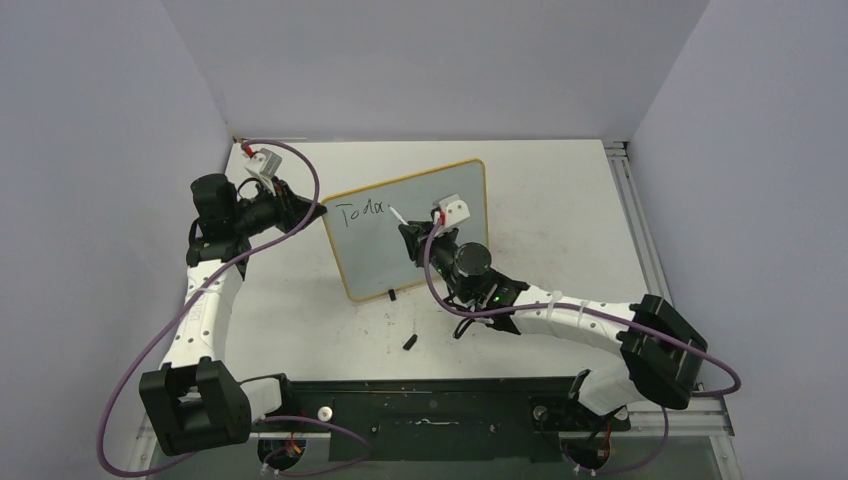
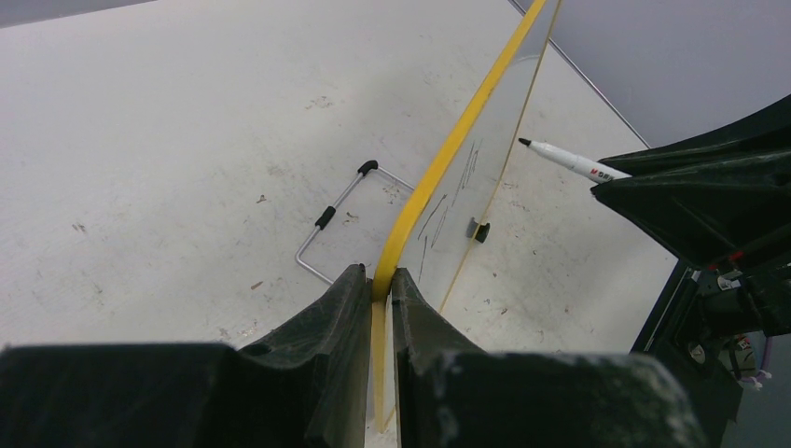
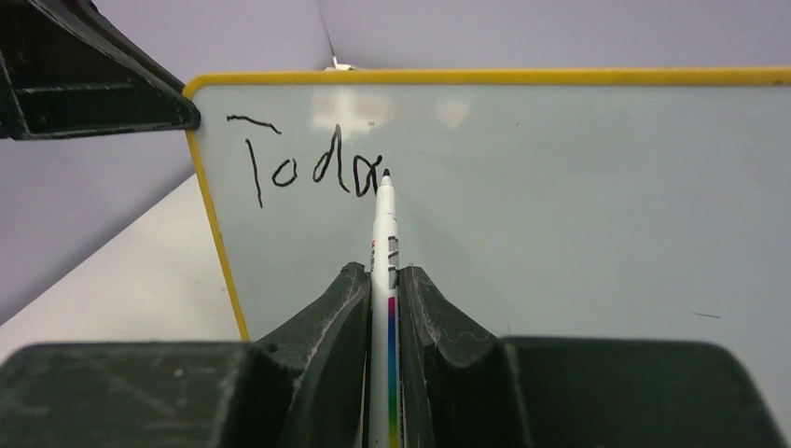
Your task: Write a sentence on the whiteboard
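The whiteboard (image 1: 375, 255) stands tilted on the table (image 1: 560, 200), in the middle of the top view. The left gripper (image 2: 381, 280) is closed on the yellow frame at the board's left edge, with the frame pinched between its jaws. The right gripper (image 3: 382, 285) is closed around the marker (image 3: 382, 219), which points at the face of the board. The sentence (image 3: 308, 168) is only begun. In the upper left of the right wrist view we read "Toda", and the tip sits at the end of the last letter. From these views we cannot be sure whether the tip really touches the face or is just off it.

We think the main danger is that the board turns. It is held at one edge only, so pressure from the marker further to the right could swing it back around the grip, and the strokes would become faint or broken. Too much pressure could also make the frame slide in the jaws. The marker itself could slip in its narrow grip and change its angle.
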`<action>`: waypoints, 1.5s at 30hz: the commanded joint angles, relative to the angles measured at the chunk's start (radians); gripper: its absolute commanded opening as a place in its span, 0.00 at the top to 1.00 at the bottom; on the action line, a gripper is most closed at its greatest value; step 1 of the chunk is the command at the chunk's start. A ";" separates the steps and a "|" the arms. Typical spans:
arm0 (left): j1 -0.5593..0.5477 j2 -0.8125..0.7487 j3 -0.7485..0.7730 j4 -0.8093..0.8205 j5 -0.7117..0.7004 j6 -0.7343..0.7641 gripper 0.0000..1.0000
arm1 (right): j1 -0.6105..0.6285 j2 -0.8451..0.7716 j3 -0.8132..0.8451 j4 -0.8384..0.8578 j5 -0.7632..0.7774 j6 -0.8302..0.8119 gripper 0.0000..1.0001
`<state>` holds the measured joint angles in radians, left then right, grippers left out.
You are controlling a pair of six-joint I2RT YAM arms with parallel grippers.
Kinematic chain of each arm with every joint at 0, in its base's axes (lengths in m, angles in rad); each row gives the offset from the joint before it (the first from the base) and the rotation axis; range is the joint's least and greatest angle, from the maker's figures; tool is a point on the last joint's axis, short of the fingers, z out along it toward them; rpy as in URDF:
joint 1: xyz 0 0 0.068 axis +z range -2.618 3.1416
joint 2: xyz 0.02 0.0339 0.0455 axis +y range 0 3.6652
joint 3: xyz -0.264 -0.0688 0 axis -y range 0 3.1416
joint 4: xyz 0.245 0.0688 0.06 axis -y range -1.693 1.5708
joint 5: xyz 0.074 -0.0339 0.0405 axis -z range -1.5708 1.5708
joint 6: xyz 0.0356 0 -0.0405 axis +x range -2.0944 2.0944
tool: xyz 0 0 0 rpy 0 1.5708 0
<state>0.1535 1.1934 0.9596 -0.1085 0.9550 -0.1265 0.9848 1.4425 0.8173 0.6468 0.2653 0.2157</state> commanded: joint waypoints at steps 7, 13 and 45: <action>0.013 -0.010 0.005 0.018 0.011 0.001 1.00 | 0.009 -0.029 0.037 0.066 0.027 -0.044 0.95; 0.013 -0.009 0.005 0.018 0.011 0.001 1.00 | 0.004 0.002 0.055 0.080 0.016 -0.047 0.95; 0.013 -0.009 0.007 0.018 0.012 0.001 1.00 | -0.035 0.049 0.027 0.078 0.002 -0.016 0.95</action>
<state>0.1547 1.1934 0.9581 -0.1085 0.9558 -0.1265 0.9550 1.4887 0.8490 0.7010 0.2718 0.1806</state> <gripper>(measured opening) 0.104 0.151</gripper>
